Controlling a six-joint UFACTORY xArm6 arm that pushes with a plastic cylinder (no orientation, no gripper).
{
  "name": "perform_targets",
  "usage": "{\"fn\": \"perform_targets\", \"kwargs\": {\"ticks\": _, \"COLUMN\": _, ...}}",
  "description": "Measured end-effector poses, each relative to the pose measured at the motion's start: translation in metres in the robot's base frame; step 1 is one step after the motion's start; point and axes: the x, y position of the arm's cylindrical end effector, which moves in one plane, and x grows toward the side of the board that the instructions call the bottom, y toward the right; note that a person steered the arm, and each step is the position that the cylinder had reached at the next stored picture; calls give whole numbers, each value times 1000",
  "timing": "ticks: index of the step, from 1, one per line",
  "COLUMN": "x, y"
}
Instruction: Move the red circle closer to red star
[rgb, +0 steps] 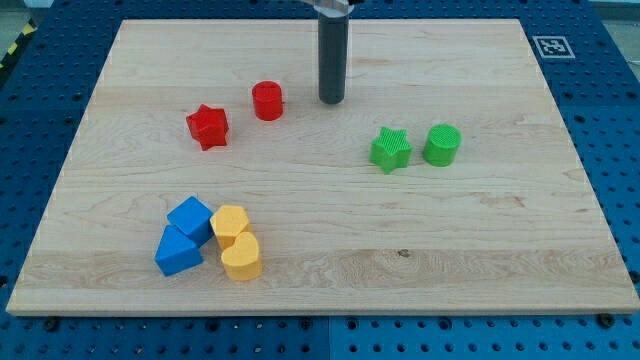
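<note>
The red circle (268, 101) stands on the wooden board in the upper left-middle. The red star (208, 126) lies a short way to its lower left, with a small gap between them. My tip (332, 100) is the lower end of a dark rod coming down from the view's top. It rests on the board to the right of the red circle, a clear gap apart from it, touching no block.
A green star (390, 150) and a green circle (442, 145) sit side by side at the right-middle. Two blue blocks (182, 237) and two yellow blocks (236, 242) cluster at the lower left. The wooden board's edge (320, 312) runs along the bottom.
</note>
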Motion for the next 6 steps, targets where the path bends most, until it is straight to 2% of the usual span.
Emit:
{"fn": "perform_targets", "kwargs": {"ticks": 2, "x": -9, "y": -52}}
{"fn": "perform_targets", "kwargs": {"ticks": 3, "x": -9, "y": -60}}
{"fn": "perform_targets", "kwargs": {"ticks": 4, "x": 1, "y": -60}}
{"fn": "perform_targets", "kwargs": {"ticks": 6, "x": 55, "y": -62}}
